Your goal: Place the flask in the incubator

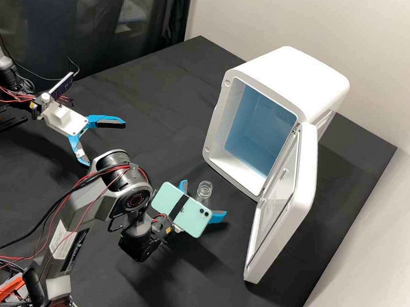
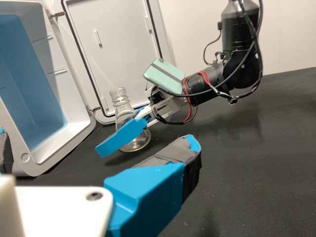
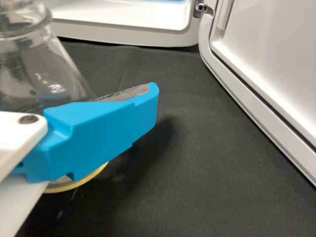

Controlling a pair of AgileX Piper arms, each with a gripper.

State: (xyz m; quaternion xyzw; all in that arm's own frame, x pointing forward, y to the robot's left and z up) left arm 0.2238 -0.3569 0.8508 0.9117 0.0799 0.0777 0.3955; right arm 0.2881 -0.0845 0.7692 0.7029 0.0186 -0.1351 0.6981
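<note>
A clear conical flask (image 1: 204, 190) stands upright on the black bench (image 1: 162, 95) just in front of the white incubator (image 1: 298, 77). The incubator's blue inside is bare and its door (image 1: 284, 199) hangs wide open. My right gripper (image 1: 200, 200) is open around the flask, one blue finger (image 2: 122, 137) crossing its lower body and the other behind it. In the right wrist view the flask (image 3: 34, 64) rests against the pad of that finger (image 3: 98, 128). My left gripper (image 1: 104, 143) hangs open, holding nothing, above the bench well left of the flask.
A mint-green phone (image 1: 183, 211) is clamped on the right wrist, beside the flask. Red cables (image 1: 52, 203) trail along the right arm. The open door (image 2: 118, 54) stands close on the flask's right. The bench edge (image 1: 344, 237) runs just beyond the door.
</note>
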